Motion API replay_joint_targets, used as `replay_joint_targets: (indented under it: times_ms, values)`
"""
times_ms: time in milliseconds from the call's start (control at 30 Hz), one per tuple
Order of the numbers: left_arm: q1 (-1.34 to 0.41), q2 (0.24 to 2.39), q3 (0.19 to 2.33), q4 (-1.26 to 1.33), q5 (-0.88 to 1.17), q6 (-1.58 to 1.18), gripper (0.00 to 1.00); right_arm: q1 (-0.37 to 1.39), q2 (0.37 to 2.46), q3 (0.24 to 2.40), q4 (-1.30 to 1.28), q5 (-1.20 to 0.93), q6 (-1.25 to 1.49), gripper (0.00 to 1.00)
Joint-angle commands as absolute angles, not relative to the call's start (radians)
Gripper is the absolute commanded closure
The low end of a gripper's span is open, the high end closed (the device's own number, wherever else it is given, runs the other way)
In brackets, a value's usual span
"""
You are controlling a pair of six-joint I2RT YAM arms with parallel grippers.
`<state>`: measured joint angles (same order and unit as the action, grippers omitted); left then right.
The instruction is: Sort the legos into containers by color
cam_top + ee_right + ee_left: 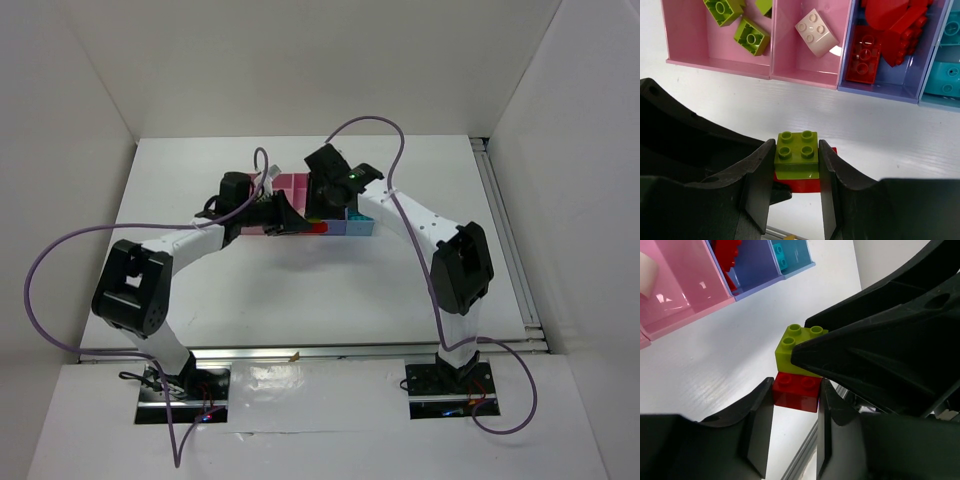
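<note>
While your left gripper [795, 396] is pinching the red lego [797, 389] between its fingers, your right gripper [796, 152] is clamping the yellow-green lego [796, 161] stacked on it, the containers [805, 81] lying just beyond the fingertips.

bins [720, 67] x4 | grn legos [796, 147] x4 | wht [812, 31] x1 | teal [950, 72] ≥2 | red [862, 60]: cnt unclear

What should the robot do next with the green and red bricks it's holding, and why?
Probably pull them apart: the right gripper is shut on the yellow-green brick, the left gripper on the red brick, and the two sit pressed together. One pink bin holds green bricks, the darker blue bin red bricks, so they likely must separate first.
</note>
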<state>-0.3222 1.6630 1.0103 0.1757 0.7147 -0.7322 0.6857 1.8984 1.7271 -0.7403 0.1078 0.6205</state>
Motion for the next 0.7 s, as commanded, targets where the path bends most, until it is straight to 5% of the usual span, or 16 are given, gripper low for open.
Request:
replay_joint_targets:
  times_ms: [0,67,667]
  values:
    - [-0.328,1.672,1.049,0.238,0.718,-0.709,0.92,0.687,1.862,1.747,-0.735,0.083,0.626,0.74]
    - [-0.328,1.672,1.058,0.201,0.727,-0.709,1.0,0.675,1.862,1.756,-0.735,0.094,0.626,0.74]
    - [-0.278,1.625,0.974,0.088,0.718,-0.626,1.0,0.626,1.914,1.896,-0.698,0.152,0.588,0.74]
